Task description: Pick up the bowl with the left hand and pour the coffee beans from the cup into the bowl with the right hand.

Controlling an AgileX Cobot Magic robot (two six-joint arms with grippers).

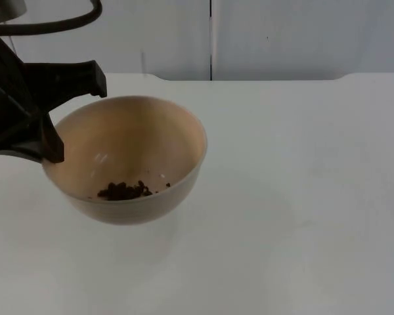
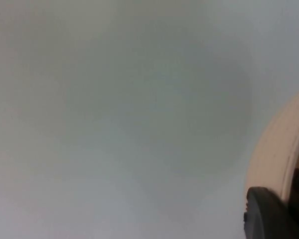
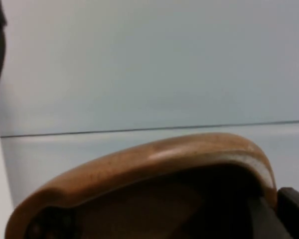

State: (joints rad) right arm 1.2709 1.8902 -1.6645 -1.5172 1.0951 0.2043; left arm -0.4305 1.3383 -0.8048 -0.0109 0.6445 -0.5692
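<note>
The bowl (image 1: 128, 157), held up by the left gripper (image 1: 52, 118), blocks the left; the counter (image 1: 302, 197) to its right lies open up to the far wall (image 1: 302, 39).

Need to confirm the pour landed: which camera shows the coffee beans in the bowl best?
The top view: the coffee beans lie in a small dark heap inside the bowl, held by the left gripper. The left wrist view catches just the bowl's outer rim.

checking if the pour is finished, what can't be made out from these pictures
- Inside of the cup, right wrist view: dark, so any beans left cannot be told.
- Right gripper: its fingers by the cup are cut off by the picture edge.
- Count of coffee beans in the bowl, top view: too small, clumped.
- Left gripper at the bowl's rim: its body hides the contact.
- How far the bowl is off the table: unclear.
</note>
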